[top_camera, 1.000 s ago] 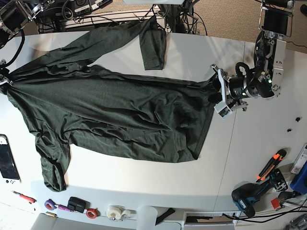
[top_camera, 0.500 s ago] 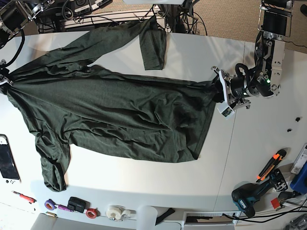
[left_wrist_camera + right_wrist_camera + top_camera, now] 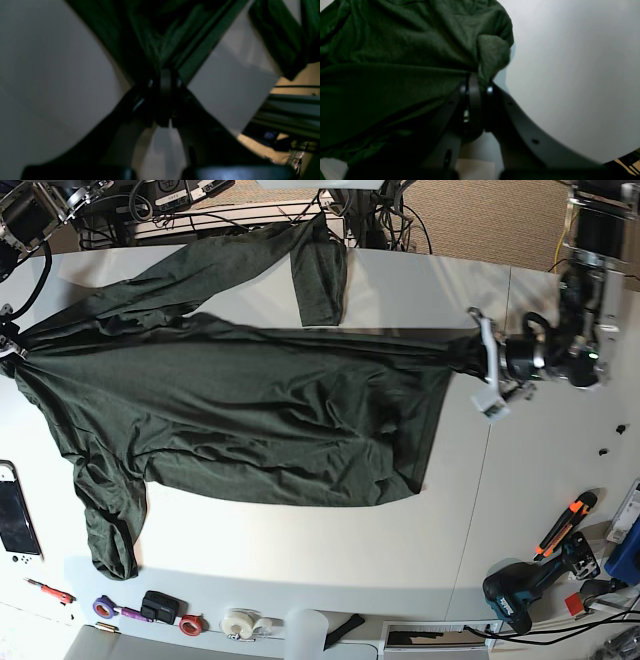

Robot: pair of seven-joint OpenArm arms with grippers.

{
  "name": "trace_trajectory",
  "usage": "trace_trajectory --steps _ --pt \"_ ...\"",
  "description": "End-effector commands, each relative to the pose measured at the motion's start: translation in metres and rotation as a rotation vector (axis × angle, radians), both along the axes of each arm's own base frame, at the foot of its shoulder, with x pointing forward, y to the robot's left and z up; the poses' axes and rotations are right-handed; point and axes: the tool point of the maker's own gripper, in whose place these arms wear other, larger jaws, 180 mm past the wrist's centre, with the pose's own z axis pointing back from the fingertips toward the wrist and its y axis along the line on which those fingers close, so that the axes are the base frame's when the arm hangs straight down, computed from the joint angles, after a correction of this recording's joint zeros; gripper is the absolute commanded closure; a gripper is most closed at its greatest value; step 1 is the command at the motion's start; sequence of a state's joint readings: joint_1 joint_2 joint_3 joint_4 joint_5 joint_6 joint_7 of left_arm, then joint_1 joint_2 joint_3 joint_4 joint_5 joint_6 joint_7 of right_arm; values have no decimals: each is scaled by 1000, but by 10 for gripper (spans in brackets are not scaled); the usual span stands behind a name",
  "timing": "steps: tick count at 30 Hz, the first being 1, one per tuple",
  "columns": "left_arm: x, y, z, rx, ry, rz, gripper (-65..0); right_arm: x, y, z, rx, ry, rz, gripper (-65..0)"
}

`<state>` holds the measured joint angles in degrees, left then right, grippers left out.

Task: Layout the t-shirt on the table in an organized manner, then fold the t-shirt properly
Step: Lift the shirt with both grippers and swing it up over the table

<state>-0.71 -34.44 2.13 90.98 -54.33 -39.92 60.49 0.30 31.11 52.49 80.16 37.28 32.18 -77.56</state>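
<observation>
1. The t-shirt lies spread across the white surface, stretched between the two arms.
2. The left gripper, at the right of the base view, has its jaws clenched on the shirt's hem corner, the fabric pulled taut.
3. The right gripper pinches a bunched fold of the shirt at the surface's opposite edge, jaws closed on the cloth.
4. One sleeve lies folded near the far edge.

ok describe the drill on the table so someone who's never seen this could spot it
Start at the white table and follow its near edge to the corner on the base view's right, past the green t-shirt. The drill lies there on its side, teal and black, beside an orange-and-black hand tool that is much slimmer.
</observation>
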Motion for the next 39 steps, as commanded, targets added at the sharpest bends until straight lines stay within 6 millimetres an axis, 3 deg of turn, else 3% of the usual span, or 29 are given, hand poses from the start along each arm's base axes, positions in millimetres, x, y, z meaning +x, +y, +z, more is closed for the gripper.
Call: trace_trajectory --steps 1,4,7,10,14,17,19,22,26,30,35,39 --pt "12 8 17 -2 -48 2 0 5 -10 19 -42 -38 -2 0" --pt "26 27 32 24 -87 21 0 0 -8 13 -34 -20 -1 0" --pt "43 40 50 4 -143 78 0 -8 5 -5 16 13 7 0" --pt "47 41 68 -82 -152 111 0 -19 28 -30 100 41 31 0" --pt "38 33 69 -124 -104 88 0 -24 59 -49 209 5 60 0" --pt "44 29 73 -151 -140 107 0 -18 75 -51 273 -48 71 0" --pt "59 30 80 -153 -219 139 0 -7 84 -50 292 -70 93 0" --pt "86 26 97 -139 -334 157 0 25 100 -41 288 -99 167 0" --pt "119 10 130 -176 -454 164 0 97 120 -11 203 -200 241 0" --pt "166 5 169 -214 -594 256 0 176 135 38 3 -294 265 0" --pt "224 14 222 -268 -721 374 0 251 137 134 -287 -445 235 0" --pt "257 30 297 -313 -840 416 0 284 127 229 -341 -605 170 0"
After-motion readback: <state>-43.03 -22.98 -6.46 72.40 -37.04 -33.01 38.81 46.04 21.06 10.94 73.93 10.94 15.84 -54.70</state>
